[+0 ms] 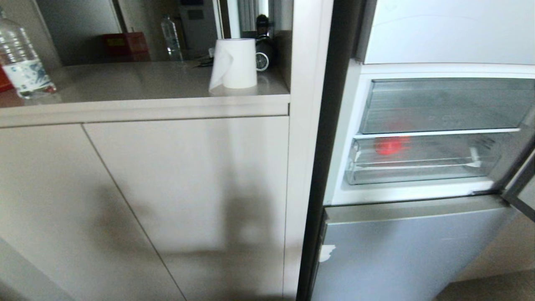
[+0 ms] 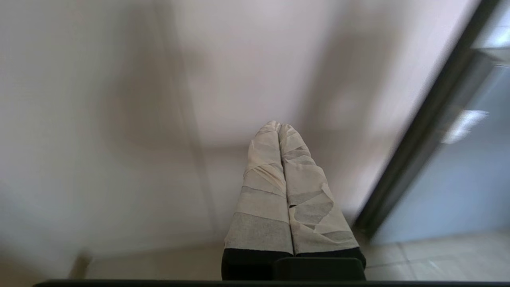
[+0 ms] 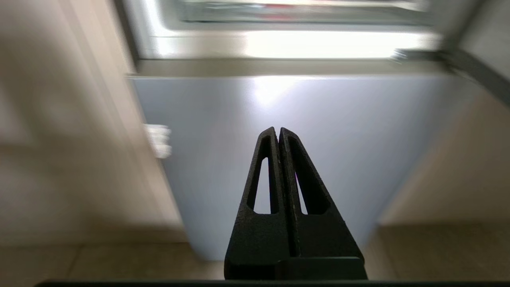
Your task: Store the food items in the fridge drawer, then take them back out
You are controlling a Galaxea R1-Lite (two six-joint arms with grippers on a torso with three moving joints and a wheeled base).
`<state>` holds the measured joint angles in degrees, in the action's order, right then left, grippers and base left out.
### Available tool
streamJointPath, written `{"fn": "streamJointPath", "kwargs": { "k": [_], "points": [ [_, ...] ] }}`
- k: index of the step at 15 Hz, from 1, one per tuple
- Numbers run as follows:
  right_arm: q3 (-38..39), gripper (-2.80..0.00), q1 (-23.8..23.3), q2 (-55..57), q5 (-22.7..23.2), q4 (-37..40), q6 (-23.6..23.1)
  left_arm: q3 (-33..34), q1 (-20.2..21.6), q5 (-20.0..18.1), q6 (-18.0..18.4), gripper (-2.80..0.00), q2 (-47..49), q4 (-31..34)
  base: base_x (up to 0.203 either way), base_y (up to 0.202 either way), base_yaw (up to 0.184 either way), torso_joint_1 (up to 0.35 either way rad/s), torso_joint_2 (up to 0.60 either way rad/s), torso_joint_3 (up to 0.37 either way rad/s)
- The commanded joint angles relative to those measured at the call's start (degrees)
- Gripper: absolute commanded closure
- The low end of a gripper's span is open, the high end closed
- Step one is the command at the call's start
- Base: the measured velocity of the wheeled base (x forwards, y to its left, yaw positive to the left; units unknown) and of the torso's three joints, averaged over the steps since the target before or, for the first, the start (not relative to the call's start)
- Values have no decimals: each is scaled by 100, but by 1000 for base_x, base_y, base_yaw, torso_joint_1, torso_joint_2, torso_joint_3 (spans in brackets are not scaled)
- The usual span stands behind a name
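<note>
— What does your head camera give you?
— The fridge compartment stands open on my right. A red fruit [image 1: 388, 145] lies inside the clear drawer [image 1: 418, 173], toward its left end. On the counter [image 1: 138, 81] beside it are a paper roll [image 1: 235, 63] and a water bottle [image 1: 21, 58].

— Your left wrist?
— My left pincer [image 2: 278, 126], fingers wrapped in tape, is pressed together, empty, facing a cabinet door [image 2: 139, 119].

— Right wrist?
— My right pincer [image 3: 278, 130] is together too, empty, facing the grey-blue fridge panel [image 3: 318, 119] below the drawer.
</note>
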<state>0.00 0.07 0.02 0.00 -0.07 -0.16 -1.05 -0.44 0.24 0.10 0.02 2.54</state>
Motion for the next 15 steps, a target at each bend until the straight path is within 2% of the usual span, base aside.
{"fn": "streamJointPath", "kwargs": {
  "k": [1,7,10,13,14,15],
  "points": [
    [0,0,1,-2,0,-1,-2,-1,0,2,-1,0,-2,1,-1,-6,171,2,7,2],
    [0,0,5,321,35,-5,-117,-1,0,2,-1,0,-2,1,2,-6,139,1,3,3],
    [-5,0,53,1813,115,-674,-152,-1,0,2,-1,0,-2,1,0,0,0,0,0,0],
    [-141,0,48,4063,624,-1870,-48,-1,0,2,-1,0,-2,1,0,0,0,0,0,0],
    [-225,-280,47,4815,845,-2308,-5,-1,0,2,-1,0,-2,1,0,0,0,0,0,0],
    [-322,-280,47,5480,1039,-2746,24,-1,0,2,-1,0,-2,1,0,0,0,0,0,0]
  ]
}}
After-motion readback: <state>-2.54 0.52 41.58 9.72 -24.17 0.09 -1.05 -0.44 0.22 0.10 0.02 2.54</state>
